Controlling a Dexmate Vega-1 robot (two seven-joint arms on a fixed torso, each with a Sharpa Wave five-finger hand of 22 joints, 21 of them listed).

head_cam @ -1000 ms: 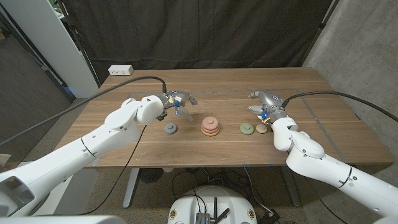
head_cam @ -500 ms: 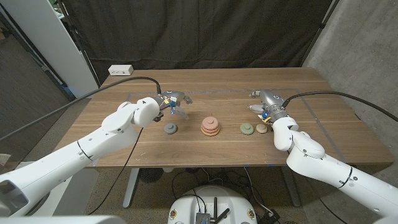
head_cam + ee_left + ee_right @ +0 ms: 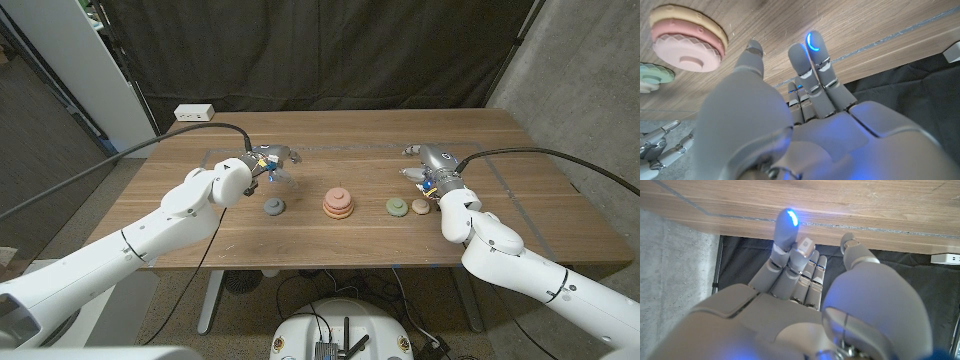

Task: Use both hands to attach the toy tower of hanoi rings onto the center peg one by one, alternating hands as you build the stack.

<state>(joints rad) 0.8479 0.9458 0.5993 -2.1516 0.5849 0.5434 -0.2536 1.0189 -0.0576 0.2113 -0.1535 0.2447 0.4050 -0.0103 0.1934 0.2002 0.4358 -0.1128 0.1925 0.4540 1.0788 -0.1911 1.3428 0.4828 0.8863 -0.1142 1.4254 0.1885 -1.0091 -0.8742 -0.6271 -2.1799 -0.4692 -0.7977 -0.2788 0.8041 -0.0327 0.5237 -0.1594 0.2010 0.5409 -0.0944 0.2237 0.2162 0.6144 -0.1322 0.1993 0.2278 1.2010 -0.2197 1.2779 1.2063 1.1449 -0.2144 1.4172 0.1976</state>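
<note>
The center peg [image 3: 338, 192] carries a stack of pink rings [image 3: 338, 206] in the middle of the table, and the same stack [image 3: 687, 37] shows in the left wrist view. A grey ring [image 3: 274, 207] lies left of it. A green ring [image 3: 397, 207] and a small tan ring [image 3: 421, 206] lie to its right. My left hand [image 3: 270, 160] hovers behind the grey ring, fingers extended, holding nothing; in its own wrist view the left hand [image 3: 800, 100] is empty too. My right hand [image 3: 426, 163] stays behind the tan ring, fingers straight and empty, as the right hand [image 3: 810, 275] also shows in its wrist view.
A white power strip [image 3: 194, 113] sits at the table's back left corner. A thin line [image 3: 340, 149] runs across the wooden table [image 3: 330, 240] behind the rings. A black curtain hangs behind the table, and a white cabinet [image 3: 70, 70] stands to the left.
My left hand has drawn back to the left, away from the center stack, and now sits behind the grey ring. The right hand and the rings have stayed put.
</note>
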